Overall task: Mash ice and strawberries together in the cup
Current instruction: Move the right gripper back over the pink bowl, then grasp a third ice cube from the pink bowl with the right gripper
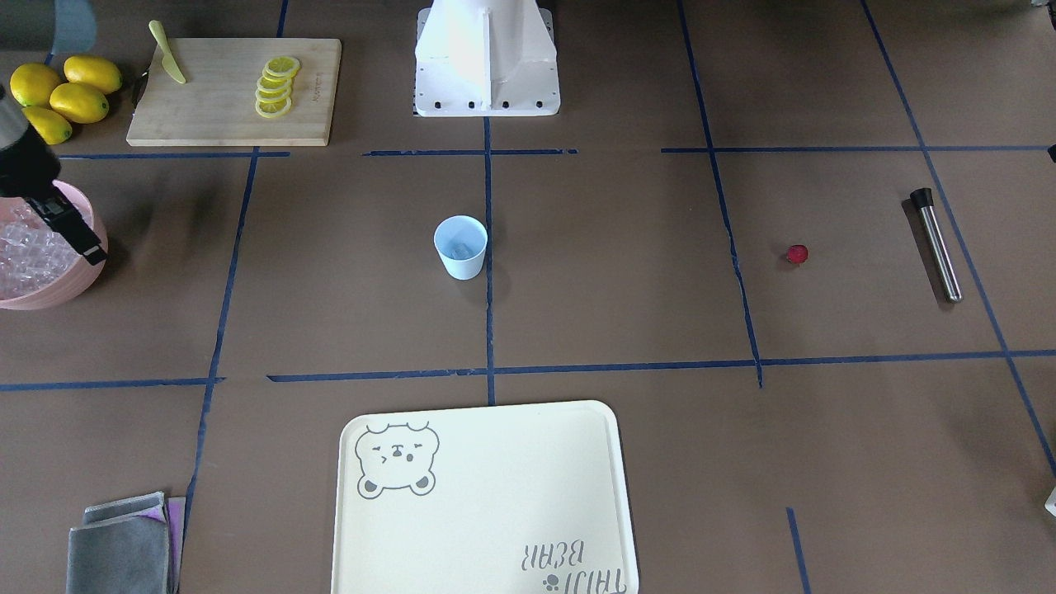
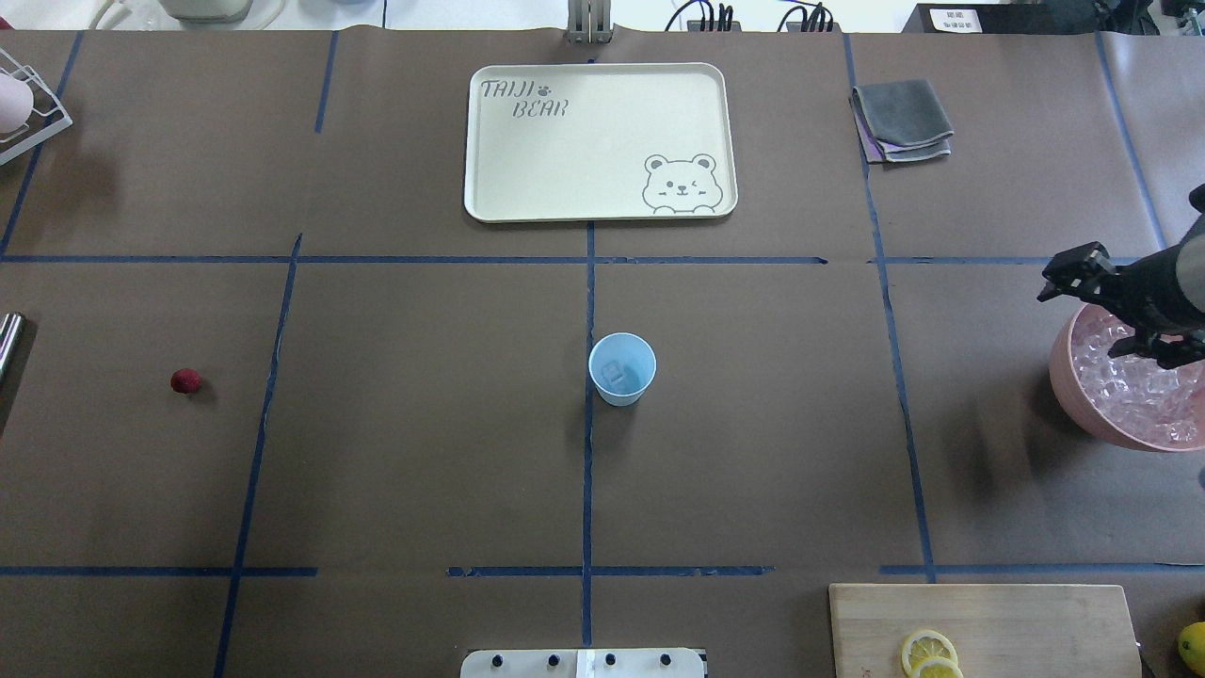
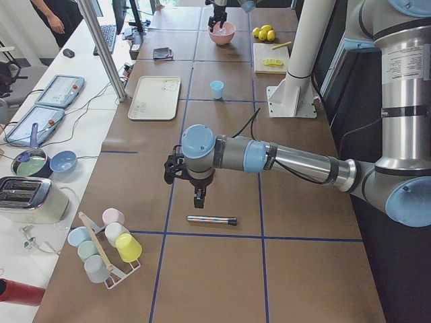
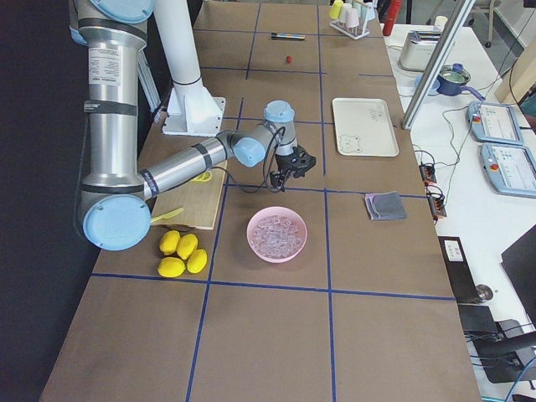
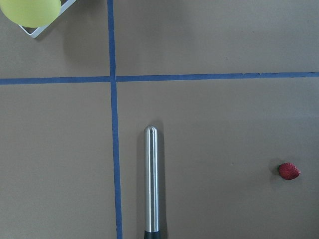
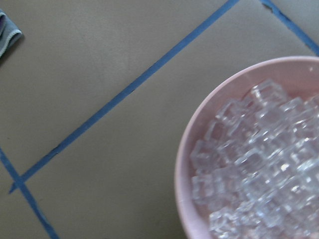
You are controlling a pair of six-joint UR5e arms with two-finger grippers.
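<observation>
Brown surface [image 2: 424, 452], blue tape grid. Pink bowl [image 2: 1068, 397] of ice [image 2: 1139, 391] at right end; right gripper [image 2: 1097, 315] over rim, jaws wide, empty. Left gripper [image 3: 199, 196] above metal rod [image 3: 211, 220], opening cannot tell. Cup [image 2: 610, 395] upright mid-surface, ice cube inside. Strawberry [image 2: 185, 380] on surface between cup and rod.

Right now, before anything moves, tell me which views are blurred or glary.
Right wrist view: the ice and the pink bowl look soft, out of focus. Left wrist view: sharp, with a bright glare streak along the steel rod. Overhead view: even light, only a faint shadow beside the cup.
</observation>
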